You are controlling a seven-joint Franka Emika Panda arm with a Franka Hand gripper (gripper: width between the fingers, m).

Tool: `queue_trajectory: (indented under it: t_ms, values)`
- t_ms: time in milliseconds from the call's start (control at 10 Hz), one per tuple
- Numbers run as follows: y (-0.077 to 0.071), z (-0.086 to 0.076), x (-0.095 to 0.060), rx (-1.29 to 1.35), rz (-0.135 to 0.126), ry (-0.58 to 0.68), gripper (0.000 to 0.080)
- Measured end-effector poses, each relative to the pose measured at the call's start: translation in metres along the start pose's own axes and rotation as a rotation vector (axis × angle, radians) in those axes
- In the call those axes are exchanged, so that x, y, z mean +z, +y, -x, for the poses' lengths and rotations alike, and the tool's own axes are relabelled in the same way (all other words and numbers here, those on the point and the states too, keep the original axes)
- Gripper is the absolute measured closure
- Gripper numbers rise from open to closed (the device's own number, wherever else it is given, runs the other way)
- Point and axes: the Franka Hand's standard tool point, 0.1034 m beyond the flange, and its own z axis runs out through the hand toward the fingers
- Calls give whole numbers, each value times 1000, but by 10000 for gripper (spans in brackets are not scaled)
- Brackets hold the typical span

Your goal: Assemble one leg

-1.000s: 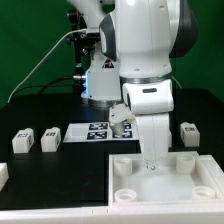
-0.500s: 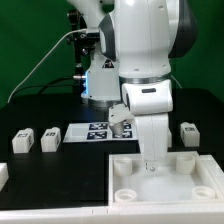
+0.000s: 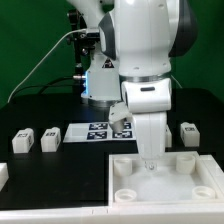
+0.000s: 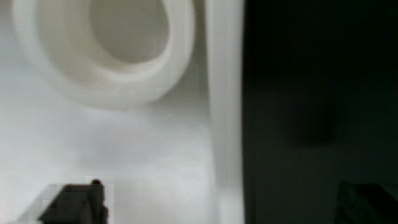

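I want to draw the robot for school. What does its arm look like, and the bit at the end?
The arm is fat, round and shiny white, with a dark grey band at one joint. Lower down it narrows to a boxy white wrist. The tool at the end has two small dark fingertips. I can see a dark triangular sticker on its base.

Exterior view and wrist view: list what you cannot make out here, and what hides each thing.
Gripper: exterior view, too small against the panel; opening unreadable there.
Socket: wrist view, blurred and cut by the edge.
White block at the exterior view's left edge: cropped, kind unclear.
Marker board: exterior view, partly behind the arm.
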Motion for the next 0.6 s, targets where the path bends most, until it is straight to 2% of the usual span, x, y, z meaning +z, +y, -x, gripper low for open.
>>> queue_trajectory:
  t_ms: [200,500,600]
  values:
    - [-18,-23,-3,290,-10,3,150]
    - [-29,-62,-14,713,1,15,150]
    - [-29,-68,-17,836,-1,23,150]
